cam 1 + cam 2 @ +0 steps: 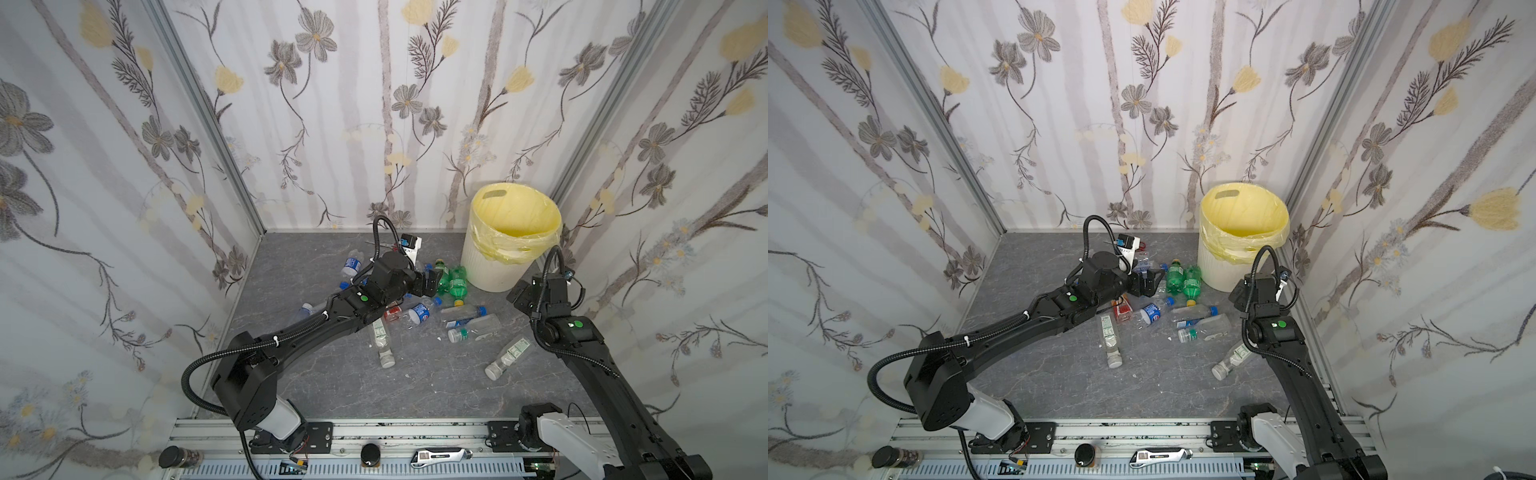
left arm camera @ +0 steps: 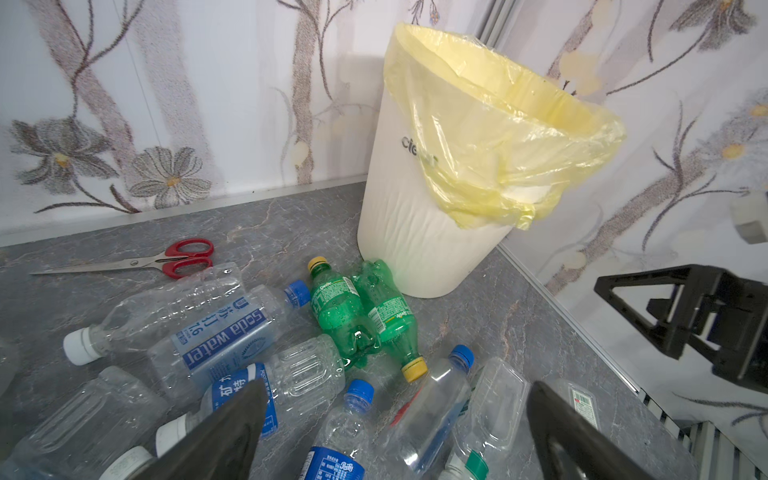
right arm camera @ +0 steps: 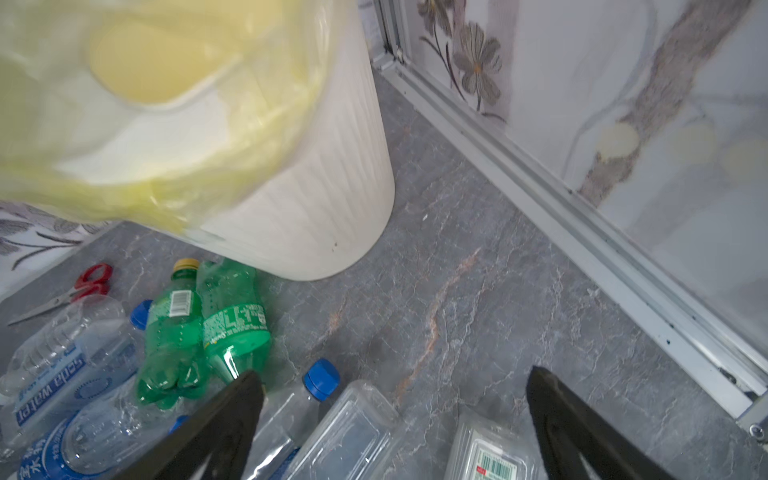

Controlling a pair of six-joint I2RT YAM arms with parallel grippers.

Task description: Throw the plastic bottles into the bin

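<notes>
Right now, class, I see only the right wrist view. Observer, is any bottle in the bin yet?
Observer: In both top views the bin shows no bottle in its yellow-lined inside.
Operator: Where is the left pincer?
Observer: The left pincer hangs open and empty beside the two green bottles.
Operator: Any bottle outside my view?
Observer: A clear white-capped bottle lies with its far end hidden behind the left arm.
</notes>
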